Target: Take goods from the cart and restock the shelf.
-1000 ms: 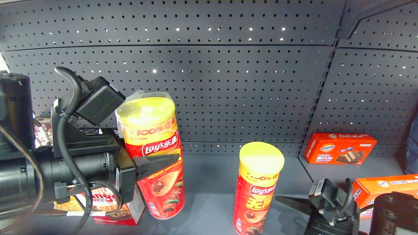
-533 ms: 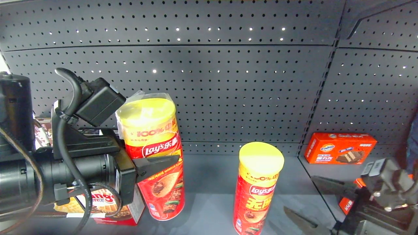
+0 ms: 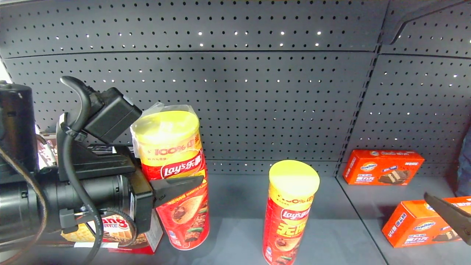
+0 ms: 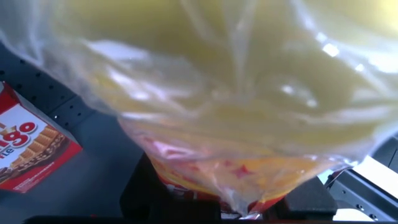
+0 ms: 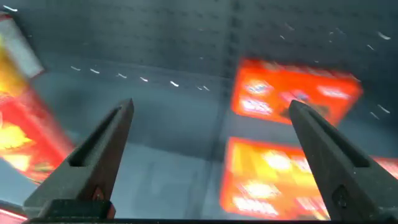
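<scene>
Chips can (image 3: 180, 217) at 9 o'clock is at the shelf (image 3: 235, 224), not yet let go, pinched by left gripper (image 3: 173, 180); right gripper (image 5: 211, 106) jaws spread wide.

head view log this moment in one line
left hand: shut on wrapped chip can | right hand: open near orange box | second can: upright on shelf
</scene>
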Robot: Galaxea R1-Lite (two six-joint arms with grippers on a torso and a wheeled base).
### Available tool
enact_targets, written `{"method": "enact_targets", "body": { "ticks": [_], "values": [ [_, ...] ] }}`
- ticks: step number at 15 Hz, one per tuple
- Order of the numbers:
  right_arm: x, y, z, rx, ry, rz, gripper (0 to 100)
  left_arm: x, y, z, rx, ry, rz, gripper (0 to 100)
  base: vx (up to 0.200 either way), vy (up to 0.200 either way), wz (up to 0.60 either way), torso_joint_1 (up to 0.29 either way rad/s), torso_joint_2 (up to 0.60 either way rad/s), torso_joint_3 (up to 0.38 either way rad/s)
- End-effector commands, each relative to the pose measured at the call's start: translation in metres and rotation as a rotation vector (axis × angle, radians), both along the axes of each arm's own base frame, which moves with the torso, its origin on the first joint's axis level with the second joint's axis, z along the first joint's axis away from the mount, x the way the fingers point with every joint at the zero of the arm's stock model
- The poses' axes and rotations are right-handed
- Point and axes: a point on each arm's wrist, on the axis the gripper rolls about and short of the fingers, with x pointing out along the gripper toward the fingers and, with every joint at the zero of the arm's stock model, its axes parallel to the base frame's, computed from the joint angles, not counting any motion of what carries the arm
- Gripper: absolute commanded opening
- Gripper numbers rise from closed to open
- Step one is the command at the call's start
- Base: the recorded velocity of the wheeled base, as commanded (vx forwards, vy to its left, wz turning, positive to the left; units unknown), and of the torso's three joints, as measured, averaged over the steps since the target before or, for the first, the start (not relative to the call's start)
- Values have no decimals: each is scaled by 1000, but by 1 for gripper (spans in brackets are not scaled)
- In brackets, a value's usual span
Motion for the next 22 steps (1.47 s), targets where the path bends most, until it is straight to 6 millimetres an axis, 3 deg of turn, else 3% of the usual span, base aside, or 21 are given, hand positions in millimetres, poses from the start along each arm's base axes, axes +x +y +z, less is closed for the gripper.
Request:
{"method": "enact_targets", "body": {
  "ticks": [1,3,6,8,9,14,18,20,22],
  "values": [
    [-35,-30,-38,-5,-11,-195,100,-2,1,0,-1,-1,-2,0,0,0,0,0,0,0],
    [-46,-37,-63,-20,4,-322,100,-2,0,0,-1,-2,-5,0,0,0,0,0,0,0],
    [-55,-42,-79,-19,-1,-408,100,-5,-3,-2,2,3,-25,0,0,0,0,0,0,0],
    [-72,-46,-95,-37,30,-484,100,-7,-4,-6,9,13,-36,0,0,0,0,0,0,0],
    [-89,-49,-111,-42,10,-476,100,-7,-5,-6,9,13,-39,0,0,0,0,0,0,0],
    [-90,-48,-109,-64,0,-399,100,-11,-2,-5,6,8,-40,0,0,0,0,0,0,0],
    [-90,-38,-110,-53,-4,18,100,-13,-1,-6,5,9,-42,0,0,0,0,0,0,0],
    [-90,-38,-110,-23,4,16,100,-14,0,-5,3,5,-42,0,0,0,0,0,0,0],
    [-89,-40,-117,10,51,-91,100,-14,0,-5,1,4,-43,0,0,0,0,0,0,0]
  ]
}}
